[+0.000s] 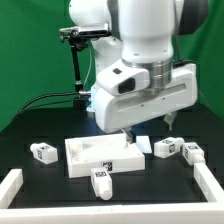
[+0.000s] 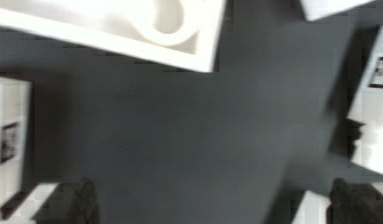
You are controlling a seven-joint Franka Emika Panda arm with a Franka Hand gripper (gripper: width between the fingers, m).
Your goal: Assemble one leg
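Nothing is joined yet, I judge: the small white plastic oblong leg (image 1: 100,181) with its square marker lies loose on the black desk (image 1: 50,185) just beside the wide flat white tabletop piece (image 1: 100,155), with similar pegs (image 1: 42,151) scattered nearby, so grasping and fitting both remain. The wrist view shows the tool (image 2: 206,205), its dark fingers apart over bare desk and holding nothing (in the exterior view the bulky arm masks all but their tips).

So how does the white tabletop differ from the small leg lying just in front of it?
The tabletop is wide and flat with raised edges; the leg is a small oblong block, far smaller. The leg carries a black-and-white square tag; a tag also shows on the tabletop in the exterior view. Both are white, lie on the dark table, and neither is in the open pincer.
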